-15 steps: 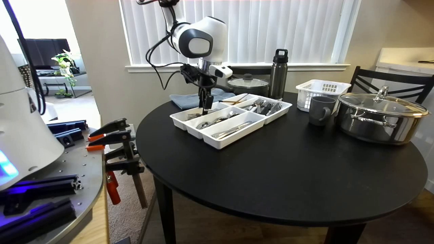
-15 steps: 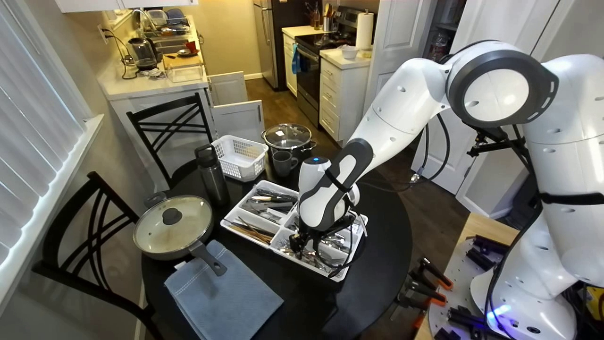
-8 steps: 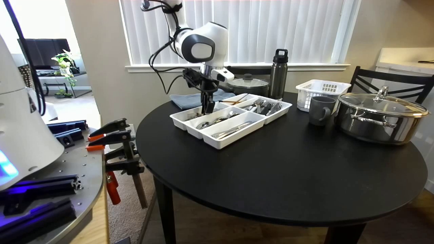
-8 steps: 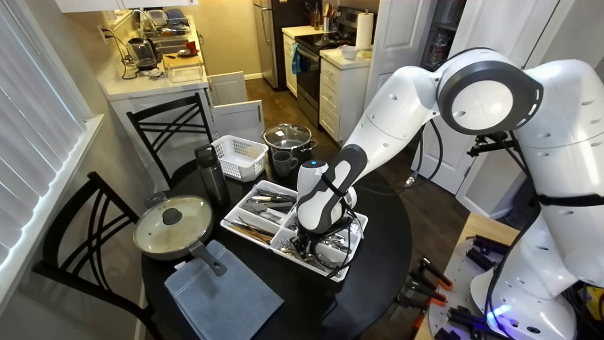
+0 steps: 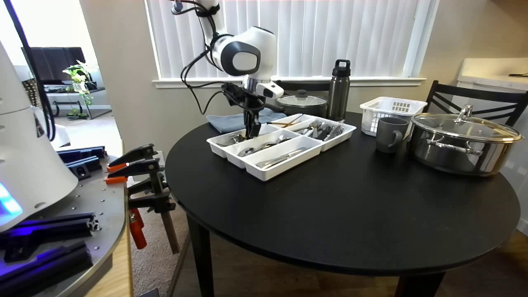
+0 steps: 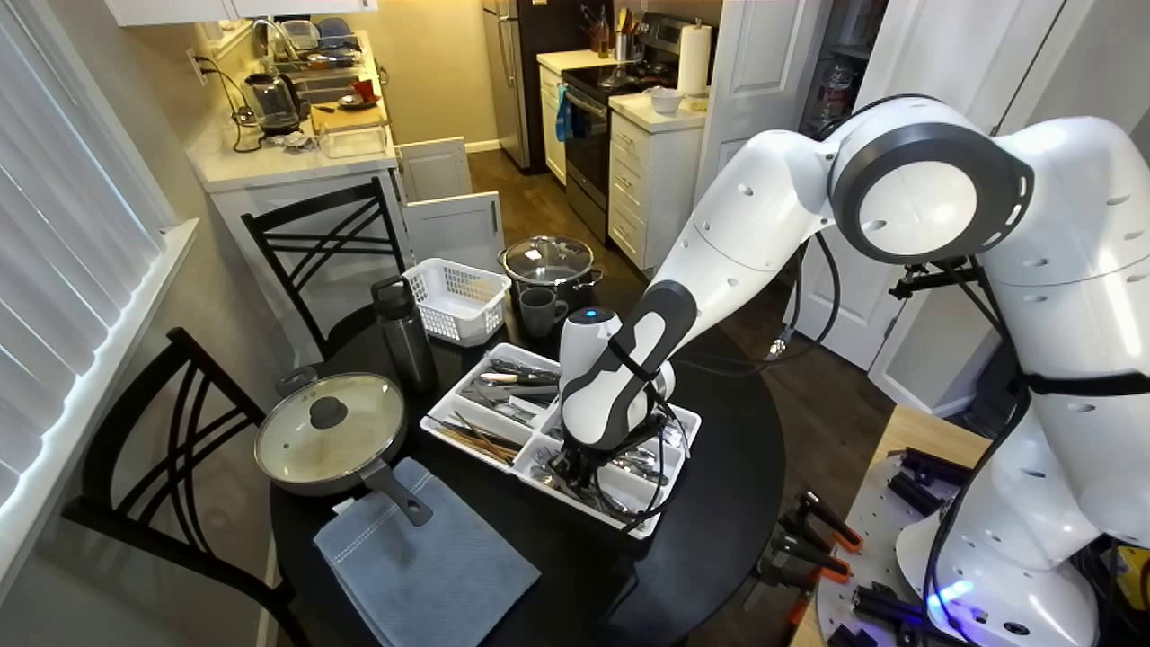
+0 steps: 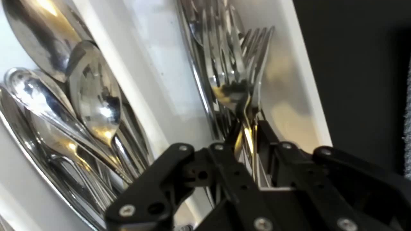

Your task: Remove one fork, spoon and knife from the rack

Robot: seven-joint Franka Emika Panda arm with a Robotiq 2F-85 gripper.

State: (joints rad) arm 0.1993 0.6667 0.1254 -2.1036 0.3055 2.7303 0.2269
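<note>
"Going left to right in an exterior view, what comes first?"

"The fork (image 7: pixel 231 93), in the leftmost long compartment of the white rack (image 5: pixel 288 165). The end effector (image 7: pixel 250 131) reaches down there; in the wrist view its tips stand close together, apparently pinching the fork's handle. I can't tell whether more than one is caught."

"And further right?"

"Silver spoons (image 5: pixel 268 145) in the next compartment, then knives (image 5: pixel 282 158) in the one after, with the round black table (image 5: pixel 371 206) beyond."

"So how much is done?"

"Only the fork's grasp, I judge; it has yet to leave the rack. Taking one spoon and one knife comes after."
</note>
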